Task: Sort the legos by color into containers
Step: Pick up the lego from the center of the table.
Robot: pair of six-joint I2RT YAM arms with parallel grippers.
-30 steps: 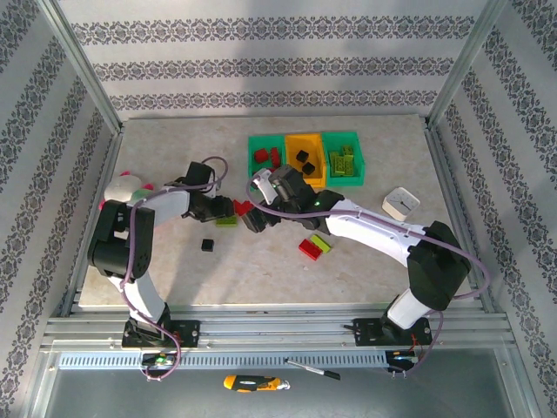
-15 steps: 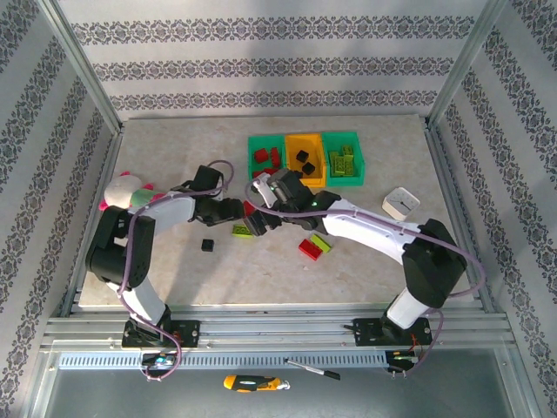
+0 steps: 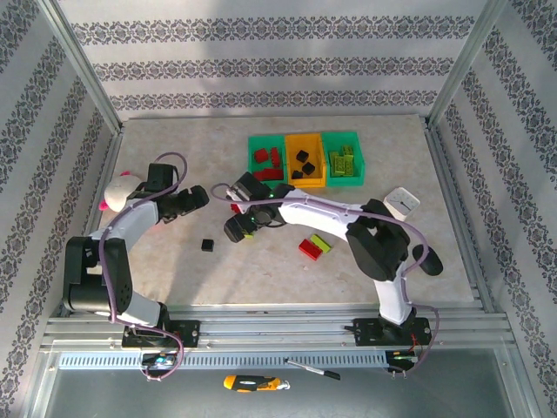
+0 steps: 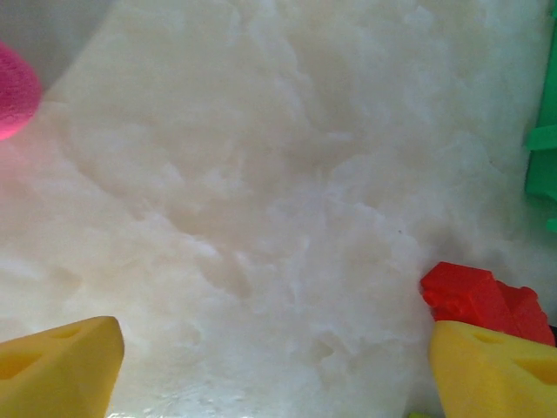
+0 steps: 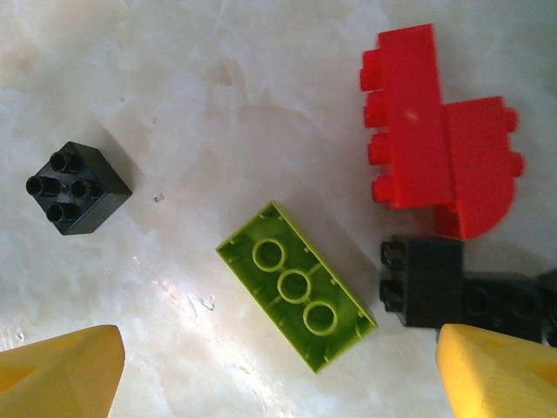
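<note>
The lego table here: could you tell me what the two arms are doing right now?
They are sorting bricks by color. The right end effector hovers open over a lime green brick, beside red bricks and a black brick. The left end effector is open and empty. Several bricks already lie in the bins.

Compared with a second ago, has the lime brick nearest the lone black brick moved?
Yes: the lime brick shifted right, away from the lone black brick.

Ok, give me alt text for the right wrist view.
The open right pincer hangs over a lime green brick on the table. A small black brick lies left of it; red bricks and black bricks lie right.
</note>
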